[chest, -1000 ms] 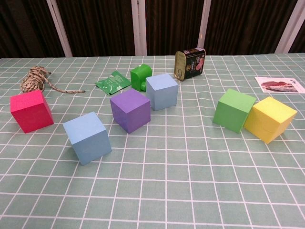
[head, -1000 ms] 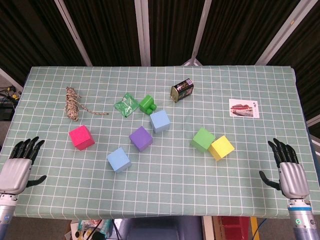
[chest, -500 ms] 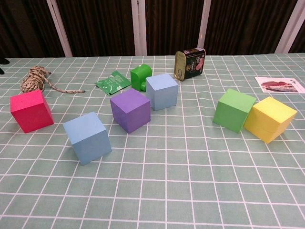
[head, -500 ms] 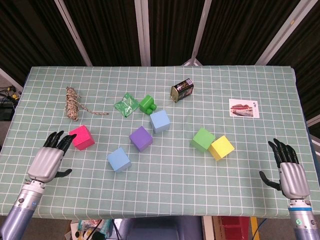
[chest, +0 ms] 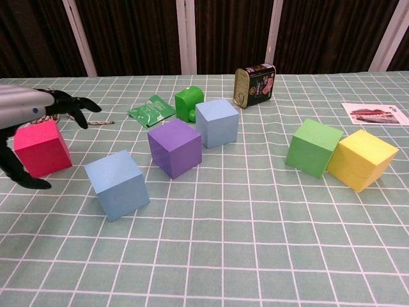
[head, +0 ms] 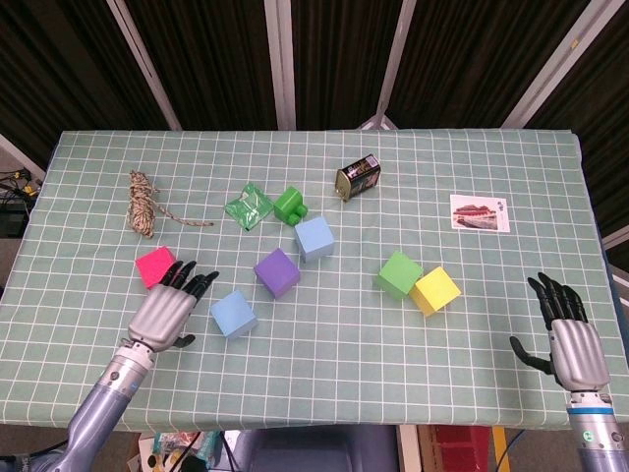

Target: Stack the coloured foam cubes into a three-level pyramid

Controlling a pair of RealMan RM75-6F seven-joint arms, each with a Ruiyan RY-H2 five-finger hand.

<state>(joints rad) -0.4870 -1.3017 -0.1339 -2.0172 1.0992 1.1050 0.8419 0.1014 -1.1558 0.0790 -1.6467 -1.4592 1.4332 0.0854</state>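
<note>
Reaching w/ left hand, fingers wide, over pink cube nr worktop's left edge — nothing stacked; next: move on past it toward nearer blue cube.

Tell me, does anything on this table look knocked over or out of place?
Yes: the tin can lies on its side near the far edge, gold end facing out. A crumpled green wrapper and a loose bundle of rope also lie among the foam cubes. Nothing looks spilled or damaged.
</note>
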